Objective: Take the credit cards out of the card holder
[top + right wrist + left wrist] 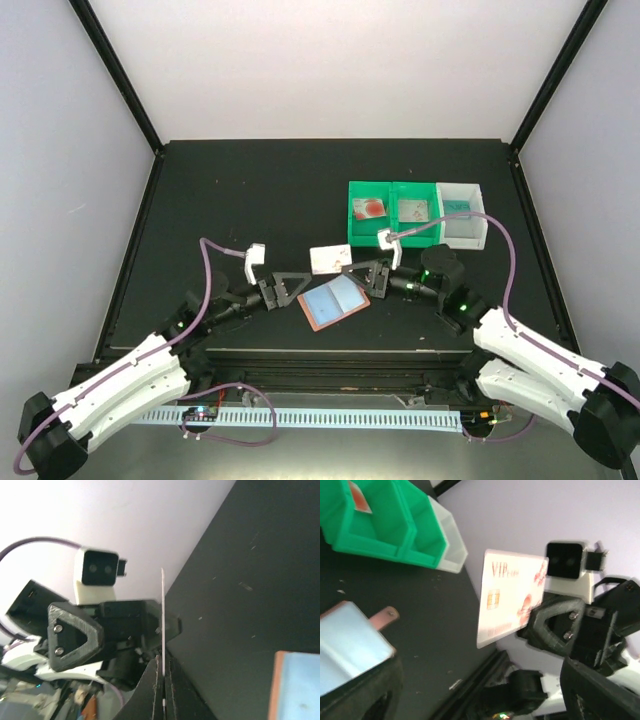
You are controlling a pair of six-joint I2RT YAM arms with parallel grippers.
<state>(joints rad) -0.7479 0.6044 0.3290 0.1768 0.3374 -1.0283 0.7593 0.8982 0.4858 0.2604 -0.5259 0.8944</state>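
Red "VIP" lettering on the credit card (510,597), next word too blurred

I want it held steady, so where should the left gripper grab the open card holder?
Probably its left edge, coming in low from the left: the card holder lies open and flat, pockets up, and the open left gripper sits at that edge.

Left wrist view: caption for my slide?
Right hand holds a whitish VIP card aloft; open card holder lower left, green bins behind.

Card holder (335,300) lies on table (250,190), bins (415,212) behind it.
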